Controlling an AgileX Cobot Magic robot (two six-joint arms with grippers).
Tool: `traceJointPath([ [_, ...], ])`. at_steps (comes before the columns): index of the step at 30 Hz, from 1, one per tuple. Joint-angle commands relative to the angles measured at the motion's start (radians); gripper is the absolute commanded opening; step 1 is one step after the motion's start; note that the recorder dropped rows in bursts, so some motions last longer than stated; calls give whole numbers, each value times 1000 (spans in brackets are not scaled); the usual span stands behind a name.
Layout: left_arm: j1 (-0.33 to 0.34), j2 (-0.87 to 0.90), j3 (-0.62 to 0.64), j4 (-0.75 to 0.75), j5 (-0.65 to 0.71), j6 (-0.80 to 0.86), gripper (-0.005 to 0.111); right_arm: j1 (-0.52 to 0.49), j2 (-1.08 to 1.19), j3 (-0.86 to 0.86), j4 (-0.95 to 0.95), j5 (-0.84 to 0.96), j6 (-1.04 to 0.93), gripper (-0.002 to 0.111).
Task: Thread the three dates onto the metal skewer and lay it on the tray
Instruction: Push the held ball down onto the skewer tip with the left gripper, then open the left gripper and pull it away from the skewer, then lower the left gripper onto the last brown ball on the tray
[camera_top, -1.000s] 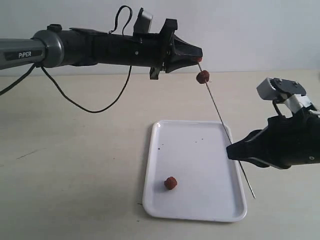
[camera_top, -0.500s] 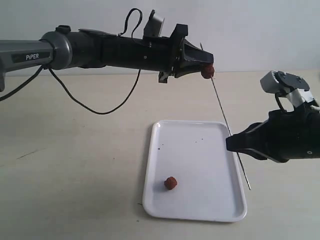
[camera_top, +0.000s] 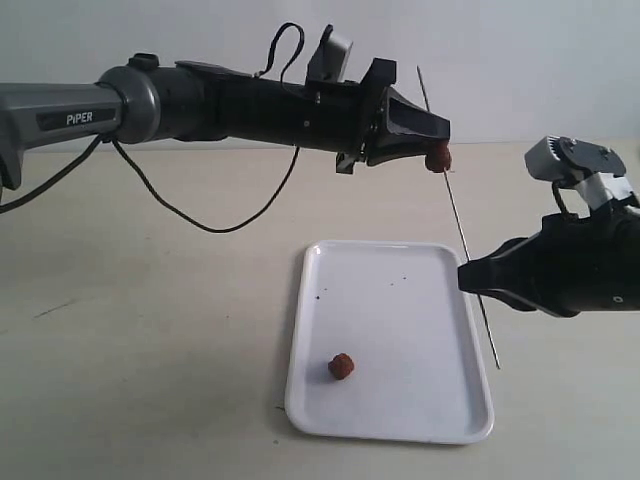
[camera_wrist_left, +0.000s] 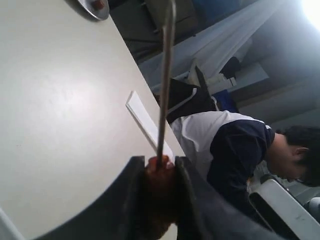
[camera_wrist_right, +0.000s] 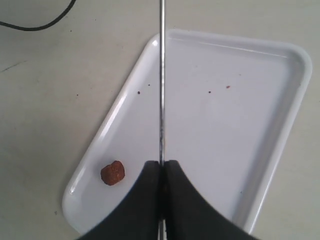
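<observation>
My left gripper (camera_top: 442, 146) is shut on a reddish-brown date (camera_top: 437, 160) high above the table. The metal skewer (camera_top: 460, 220) passes through that date, and its thin tip pokes out above the gripper. In the left wrist view the date (camera_wrist_left: 159, 172) sits squeezed between the two dark fingers (camera_wrist_left: 135, 172) with the skewer (camera_wrist_left: 165, 80) running into it. Lower down, my right gripper (camera_top: 466, 278) is shut on the skewer over the tray's right rim. Its wrist view shows the rod (camera_wrist_right: 161, 75) pinched at the tips (camera_wrist_right: 161, 166). Another date (camera_top: 341, 366) lies on the white tray (camera_top: 400, 430).
A black cable (camera_top: 200, 215) from the left arm trails over the beige table behind the tray. The skewer's lower end (camera_top: 495, 362) hangs beyond the tray's right edge. The tray (camera_wrist_right: 300, 57) carries a few dark specks (camera_wrist_right: 210, 92). A person (camera_wrist_left: 235, 150) sits beyond the table.
The left gripper moved right and slightly down along the skewer with the date. More of the rod's tip now sticks out above it, and the skewer stands steeper. The right gripper keeps its hold.
</observation>
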Motion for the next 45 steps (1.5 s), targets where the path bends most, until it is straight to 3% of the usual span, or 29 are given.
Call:
traceJointPath([
  [1, -10, -3, 1, 37, 46, 17, 25, -2, -3, -5, 61, -11, -47, 0],
  [2, -10, -3, 1, 42, 46, 17, 30, -2, -3, -5, 61, -11, -47, 0],
  [3, -10, -3, 1, 54, 44, 17, 44, -2, -3, -5, 61, -11, -50, 0],
  [5, -10, -3, 1, 54, 35, 17, 61, -2, -3, -5, 61, -11, -50, 0],
  [8, -10, -3, 1, 54, 26, 20, 66, -2, -3, -5, 61, -11, -53, 0],
  [17, 74, -3, 1, 206, 45, 86, 66, -2, -3, -5, 63, -15, -50, 0],
  [24, 89, -3, 1, 305, 123, 181, 64, -2, -3, -5, 58, -15, -54, 0],
  [26, 71, -18, 1, 531, 123, 152, 56, -2, -3, -5, 37, -15, -54, 0],
  [30, 25, -22, 1, 825, 123, 83, 45, -2, -3, -5, 28, -15, -50, 0],
  [36, -47, -32, 1, 1016, 123, -47, 46, -2, -3, -5, 13, -15, -45, 0],
  [45, -184, -108, 1, 1352, 123, 24, 46, -2, -3, -5, -24, -17, -42, 0],
])
